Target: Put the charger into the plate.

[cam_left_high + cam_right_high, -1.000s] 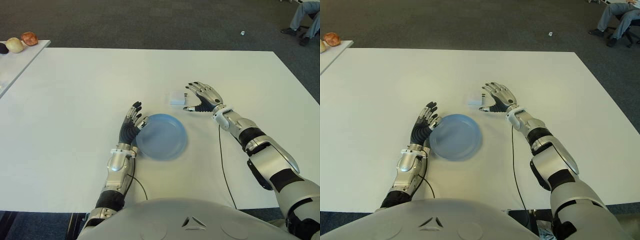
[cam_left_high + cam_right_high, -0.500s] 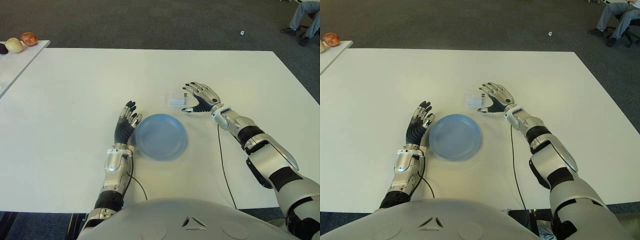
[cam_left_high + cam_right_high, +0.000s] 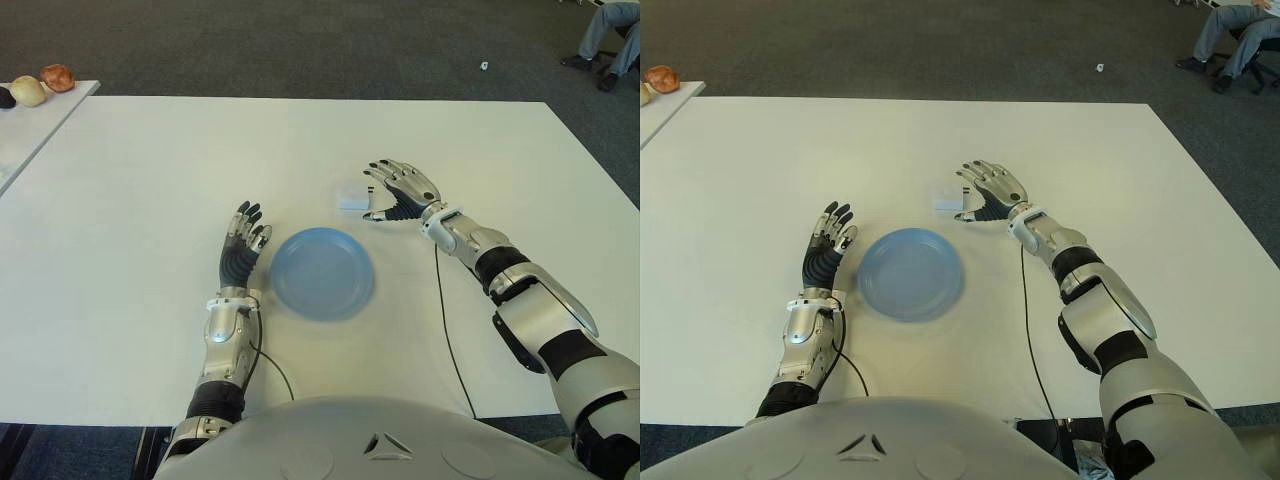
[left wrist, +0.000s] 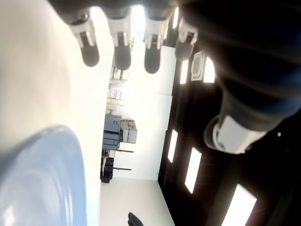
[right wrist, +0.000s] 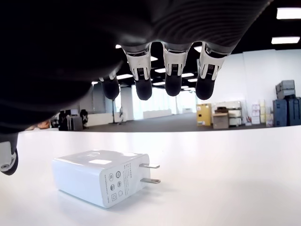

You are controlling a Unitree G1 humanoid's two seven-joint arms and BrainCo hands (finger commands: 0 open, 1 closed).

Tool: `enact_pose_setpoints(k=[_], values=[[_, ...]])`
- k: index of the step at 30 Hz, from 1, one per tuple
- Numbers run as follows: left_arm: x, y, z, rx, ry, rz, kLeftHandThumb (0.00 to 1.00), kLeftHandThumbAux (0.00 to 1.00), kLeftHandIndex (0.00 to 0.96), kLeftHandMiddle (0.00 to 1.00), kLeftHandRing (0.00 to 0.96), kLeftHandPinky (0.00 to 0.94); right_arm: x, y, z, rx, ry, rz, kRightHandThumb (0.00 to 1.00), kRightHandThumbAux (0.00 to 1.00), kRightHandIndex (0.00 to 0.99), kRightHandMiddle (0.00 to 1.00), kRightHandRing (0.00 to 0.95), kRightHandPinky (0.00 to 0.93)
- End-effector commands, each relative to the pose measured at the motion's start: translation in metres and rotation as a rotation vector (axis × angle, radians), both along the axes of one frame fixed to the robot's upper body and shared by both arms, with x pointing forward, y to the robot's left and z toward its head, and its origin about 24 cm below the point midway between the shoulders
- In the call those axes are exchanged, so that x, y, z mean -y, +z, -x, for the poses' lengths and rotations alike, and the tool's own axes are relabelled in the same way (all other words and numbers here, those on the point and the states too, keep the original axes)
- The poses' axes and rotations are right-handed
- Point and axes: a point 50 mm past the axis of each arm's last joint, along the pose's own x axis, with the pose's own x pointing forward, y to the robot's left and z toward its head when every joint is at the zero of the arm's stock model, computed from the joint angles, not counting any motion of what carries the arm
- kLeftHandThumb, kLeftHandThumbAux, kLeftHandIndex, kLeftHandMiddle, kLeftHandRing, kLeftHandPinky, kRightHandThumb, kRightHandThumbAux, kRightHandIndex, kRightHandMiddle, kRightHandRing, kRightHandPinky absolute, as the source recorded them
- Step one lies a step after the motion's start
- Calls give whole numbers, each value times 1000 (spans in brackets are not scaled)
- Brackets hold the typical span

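A small white charger [image 3: 351,196] with two prongs [image 5: 149,173] lies flat on the white table [image 3: 150,180], just behind the round blue plate [image 3: 322,272]. My right hand [image 3: 397,190] is open, fingers spread, hovering right beside the charger on its right side without touching it. In the right wrist view the charger [image 5: 99,176] lies under the outstretched fingers [image 5: 173,75]. My left hand [image 3: 243,238] is open with straight fingers, a short gap to the left of the plate. The plate [image 4: 42,183] holds nothing.
A side table [image 3: 30,120] at the far left carries several round items [image 3: 58,76]. A person's legs [image 3: 605,35] show at the far right on the dark carpet. A thin black cable [image 3: 445,330] runs along the right arm across the table.
My left hand has drawn away leftward from the plate's rim, leaving a gap. My right hand has stayed in place beside the charger.
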Motion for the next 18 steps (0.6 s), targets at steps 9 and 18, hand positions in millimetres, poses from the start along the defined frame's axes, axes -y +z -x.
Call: enact_pose_setpoints(k=[9, 18], values=[[-3, -57, 72, -365, 106, 67, 0, 589, 73, 127, 104, 110, -8, -7, 4, -49, 49, 26, 181, 447, 0, 0, 0, 0], [-3, -55, 74, -366, 115, 78, 0, 584, 70, 122, 100, 105, -15, -16, 10, -97, 78, 17, 50, 524, 0, 0, 0, 0]])
